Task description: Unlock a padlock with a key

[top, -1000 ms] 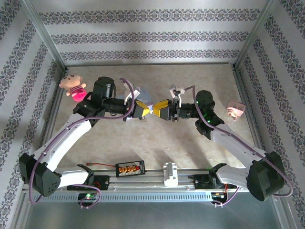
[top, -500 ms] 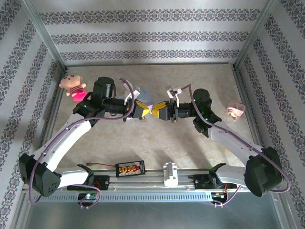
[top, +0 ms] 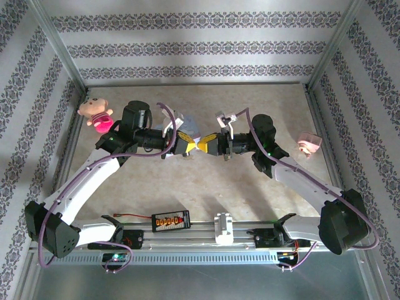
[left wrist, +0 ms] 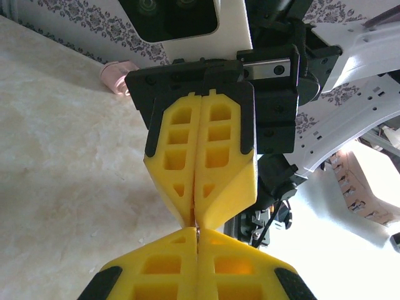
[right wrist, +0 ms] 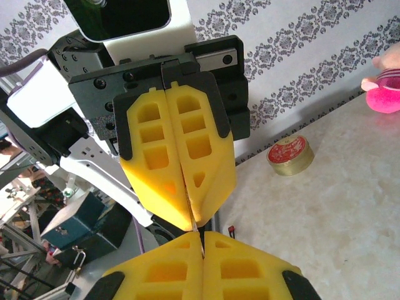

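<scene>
Two robot arms reach over the desk (top: pixel 206 187) and meet in the middle, tip to tip. The left claw (top: pixel 192 144) has its two yellow fingers (left wrist: pixel 156 269) pressed tight together. The right claw (top: pixel 204 143) has its yellow fingers (right wrist: pixel 162 272) pressed tight together too. In the left wrist view the right claw (left wrist: pixel 195 220) points straight at the camera, and its tips touch the tips of the left one. In the right wrist view the left claw (right wrist: pixel 195 224) looks the same way back. A very thin bit of something sits right where the tips meet, but it is too small to tell what it is. I cannot tell where the padlock is. A pale blue box (top: pixel 178 120) peeks out just behind the left claw. A pink doll (top: pixel 95 111) sits at the far left of the desk, and a small pink toy (top: pixel 308 142) sits on the right side. A round gold tin with a red top (right wrist: pixel 290 154) lies near the wall.
</scene>
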